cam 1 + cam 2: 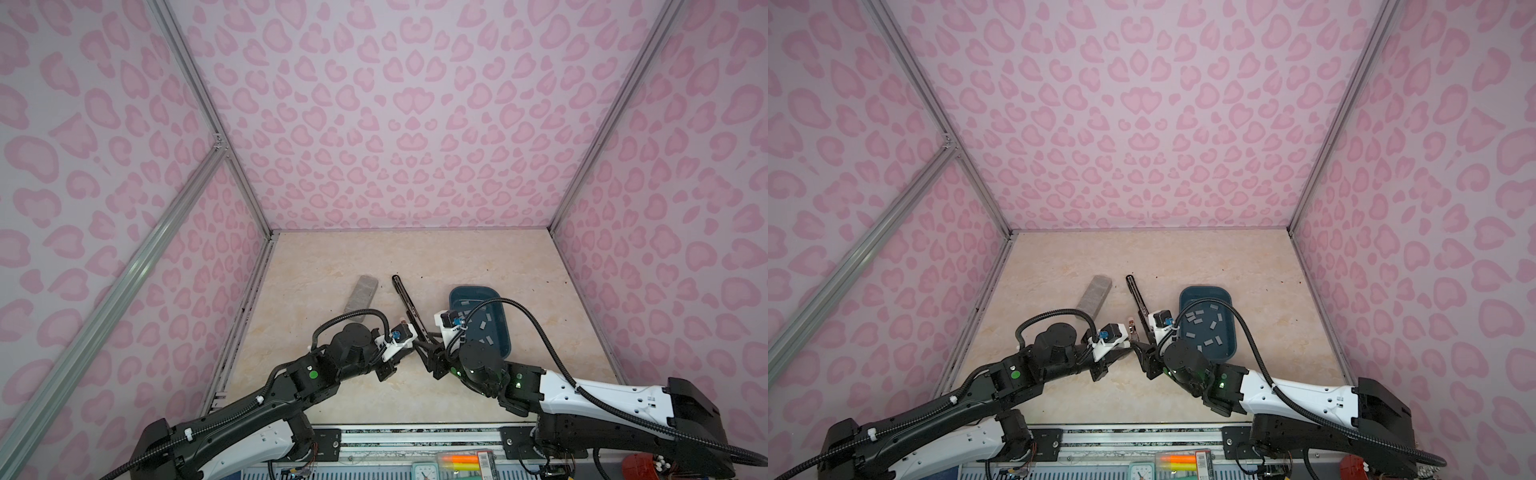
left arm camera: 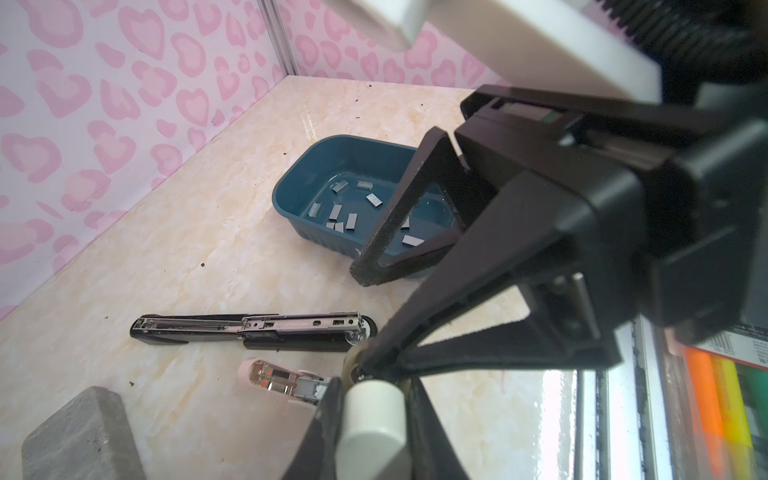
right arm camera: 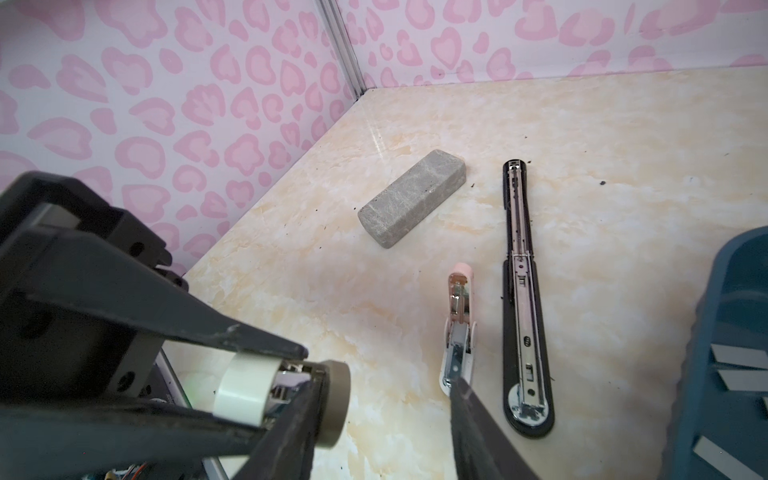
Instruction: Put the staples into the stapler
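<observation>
Arms angled inward (low). Left jaws clamp white cylinder (image 2: 374, 409); right jaws apart near black stapler (image 1: 407, 300).

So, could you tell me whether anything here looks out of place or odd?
The black stapler lies splayed fully open, flat on the table, metal rail up. The staples lie scattered askew, but all inside the blue tray. Dark specks dot the table.

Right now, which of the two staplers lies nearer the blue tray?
The long black stapler, opened flat; the small pink stapler lies beyond it, farther from the tray.
</observation>
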Robot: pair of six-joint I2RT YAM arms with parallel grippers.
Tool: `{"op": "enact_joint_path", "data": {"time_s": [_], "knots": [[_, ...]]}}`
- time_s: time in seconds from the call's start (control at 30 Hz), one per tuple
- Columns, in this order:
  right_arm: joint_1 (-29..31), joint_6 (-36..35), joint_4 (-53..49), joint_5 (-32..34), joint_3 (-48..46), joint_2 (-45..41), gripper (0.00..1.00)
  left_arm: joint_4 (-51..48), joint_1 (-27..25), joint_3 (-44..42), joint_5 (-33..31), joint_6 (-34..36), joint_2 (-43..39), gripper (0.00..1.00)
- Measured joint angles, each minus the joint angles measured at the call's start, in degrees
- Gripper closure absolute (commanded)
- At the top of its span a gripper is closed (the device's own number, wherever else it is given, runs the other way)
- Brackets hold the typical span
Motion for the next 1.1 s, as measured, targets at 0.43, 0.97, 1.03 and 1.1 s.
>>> {"op": "enact_joint_path", "data": {"time_s": [0.43, 0.97, 1.03, 1.1], "knots": [[-0.1, 0.4, -0.9, 0.6, 1.0, -0.1, 0.49, 0.0, -0.1, 0.0, 1.0, 0.0, -0.6, 0.96], [-0.2, 0.0, -1.6, 2.8, 1.3, 1.3, 0.48, 0.2, -0.1, 0.0, 1.6, 0.0, -1.3, 0.96], [-0.2, 0.0, -1.6, 3.1, 1.5, 1.4, 0.49, 0.2, -0.1, 0.0, 1.7, 0.0, -1.7, 0.96], [-0.2, 0.0, -1.6, 3.2, 1.5, 1.6, 0.49, 0.2, -0.1, 0.0, 1.6, 0.0, -2.0, 0.96]]}}
